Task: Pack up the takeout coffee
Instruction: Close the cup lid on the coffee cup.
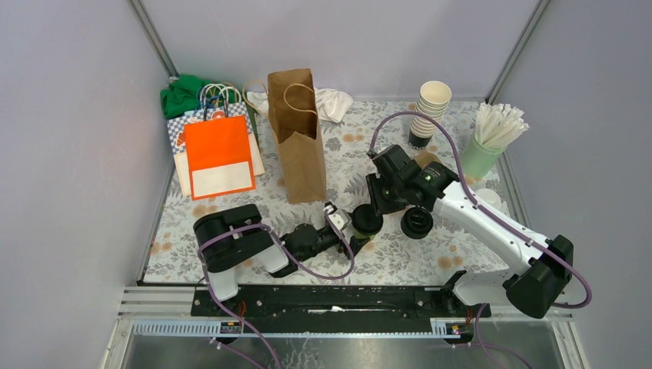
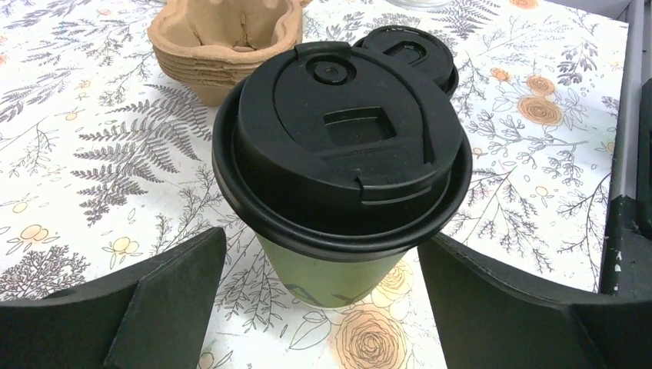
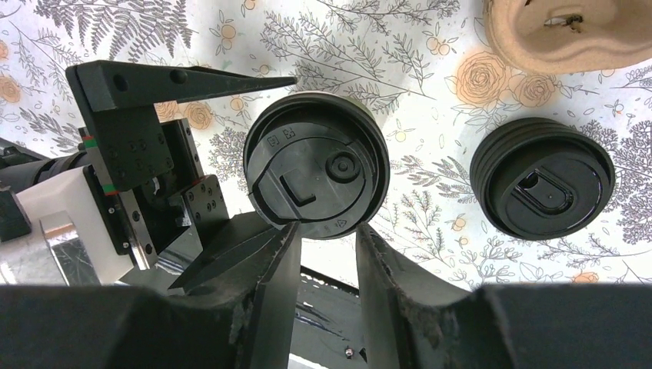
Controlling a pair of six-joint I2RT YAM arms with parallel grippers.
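The left gripper lies low over the table, reaching in from the left. Its jaws are spread wide, with one finger on each side of a light-green cup. Clear gaps show between the fingers and the cup wall, so nothing is held.

The cup stands upright on the flowered cover near the middle of the table, with a black lid seated on top.

The right gripper hangs over the cup from the far right, pointing down. Its jaws are narrow but parted, and nothing sits in the gap. Its fingertips are over the rim of the lid, but I cannot tell whether they touch it.

Just right of the cup, apart from it, sits a stack of spare lids. Beyond that, farther back, is a pile of pulp trays.

A brown paper bag stands upright to the far left of the cup, with an orange bag further left. A tall stack of cream cups and a pale green cup of white sticks stand at the far right.
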